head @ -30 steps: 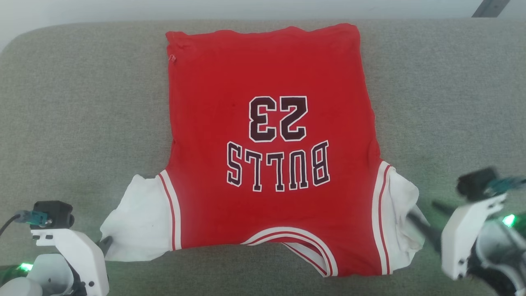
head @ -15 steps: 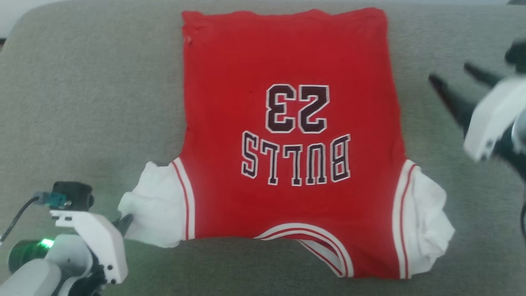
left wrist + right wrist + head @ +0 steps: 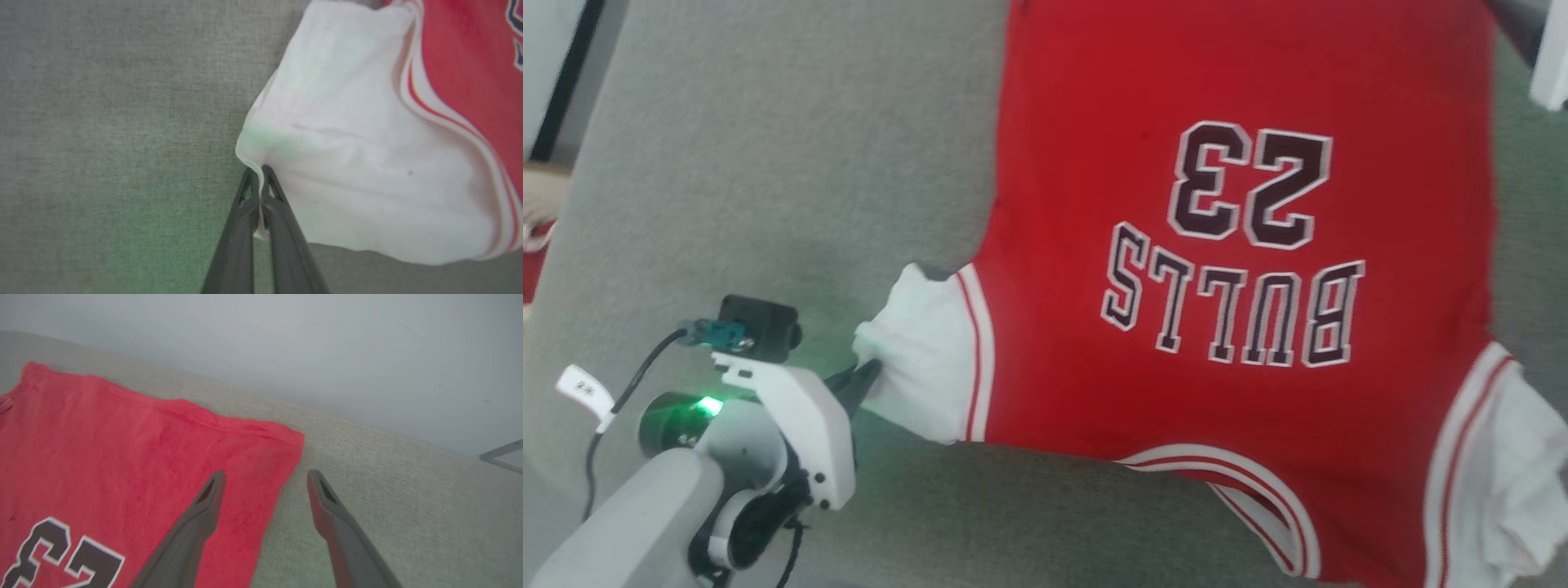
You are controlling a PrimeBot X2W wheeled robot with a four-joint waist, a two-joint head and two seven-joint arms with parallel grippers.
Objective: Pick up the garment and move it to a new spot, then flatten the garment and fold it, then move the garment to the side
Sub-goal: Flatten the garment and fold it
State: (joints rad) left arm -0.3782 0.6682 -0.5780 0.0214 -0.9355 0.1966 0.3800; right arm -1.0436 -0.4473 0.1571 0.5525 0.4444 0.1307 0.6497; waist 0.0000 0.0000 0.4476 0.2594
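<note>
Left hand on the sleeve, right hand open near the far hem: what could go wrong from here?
1. The left hand pinches only the edge of the white sleeve; a pull may slip it free or bunch the fabric.
2. The right hand stands open, one finger over the red hem corner, the other over the grey cushion; closing there could miss the garment or catch one layer.

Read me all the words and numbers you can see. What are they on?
"23": on the shirt, dark with white edges, upside down in the head view.
"BULLS": on the shirt, just below the number in the head view, also upside down.
Small white tag near the left edge of the head view: its marks are too small to read.
</note>
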